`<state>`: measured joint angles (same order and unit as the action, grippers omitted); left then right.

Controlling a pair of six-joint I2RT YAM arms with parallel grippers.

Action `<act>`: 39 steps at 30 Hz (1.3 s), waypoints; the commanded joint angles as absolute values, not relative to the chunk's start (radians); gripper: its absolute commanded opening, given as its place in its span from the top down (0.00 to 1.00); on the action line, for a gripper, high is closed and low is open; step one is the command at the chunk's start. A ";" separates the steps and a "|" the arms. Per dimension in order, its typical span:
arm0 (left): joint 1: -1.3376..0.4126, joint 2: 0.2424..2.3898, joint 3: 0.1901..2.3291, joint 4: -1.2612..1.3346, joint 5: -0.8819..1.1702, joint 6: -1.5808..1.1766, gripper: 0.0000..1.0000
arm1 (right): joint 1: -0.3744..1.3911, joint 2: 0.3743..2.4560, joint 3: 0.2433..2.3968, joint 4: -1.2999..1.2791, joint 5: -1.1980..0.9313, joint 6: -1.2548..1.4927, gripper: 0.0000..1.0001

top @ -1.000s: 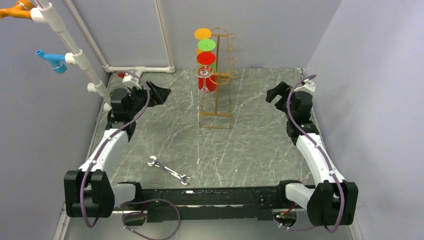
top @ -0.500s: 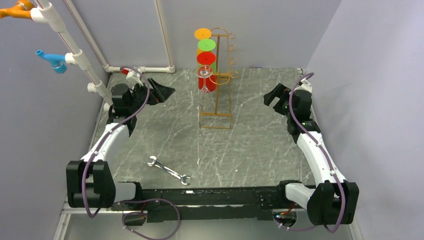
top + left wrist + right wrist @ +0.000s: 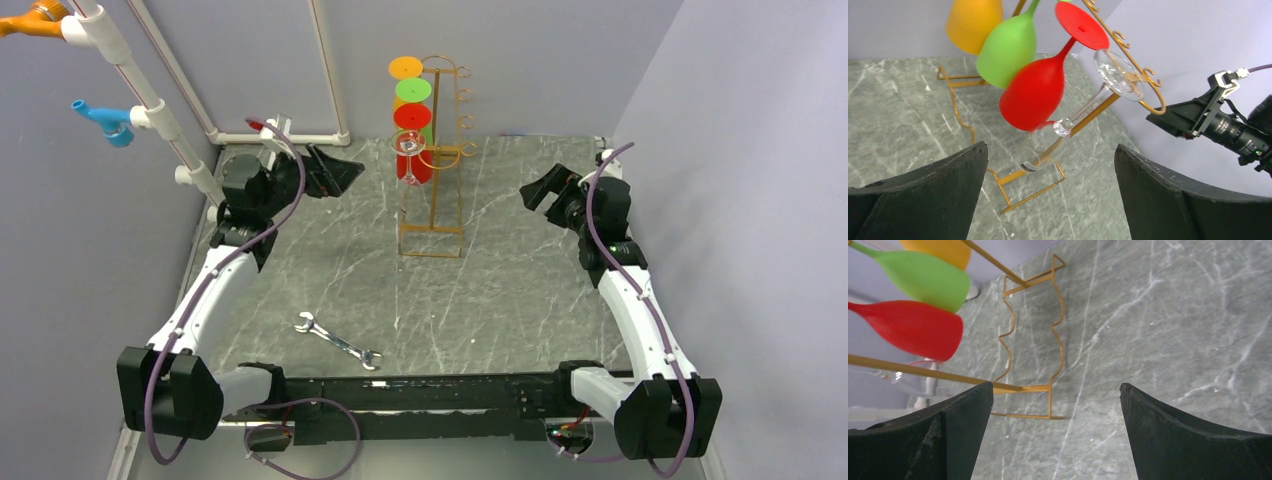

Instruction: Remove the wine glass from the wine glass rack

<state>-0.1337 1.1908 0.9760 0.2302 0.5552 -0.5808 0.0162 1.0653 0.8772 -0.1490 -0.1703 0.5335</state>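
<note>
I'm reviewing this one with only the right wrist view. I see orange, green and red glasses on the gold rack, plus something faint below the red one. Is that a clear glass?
Observer: Yes. The left wrist view shows a clear wine glass hanging foot-up from the rack, lowest in the row, just under the red glass.
Operator: Is the left gripper on it?
Observer: No. The left gripper is open, apart from the rack and pointed toward it.
Operator: Anything else lying around?
Observer: A wrench lies on the table, toward its near edge.
</note>
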 commanded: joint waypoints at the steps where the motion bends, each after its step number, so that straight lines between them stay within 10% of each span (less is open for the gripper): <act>1: -0.167 1.178 1.036 0.306 0.571 -0.629 0.01 | 0.015 1.038 0.864 -0.097 -0.270 0.589 0.00; 39: -0.352 1.463 1.318 0.298 0.466 -0.795 0.47 | 0.015 0.984 0.832 -0.089 -0.388 0.693 0.01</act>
<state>-0.3386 1.4517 1.2686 0.3206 0.5022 -0.8021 0.0162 1.0122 0.8276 -0.1268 -0.3748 0.6785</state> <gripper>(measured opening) 0.548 0.994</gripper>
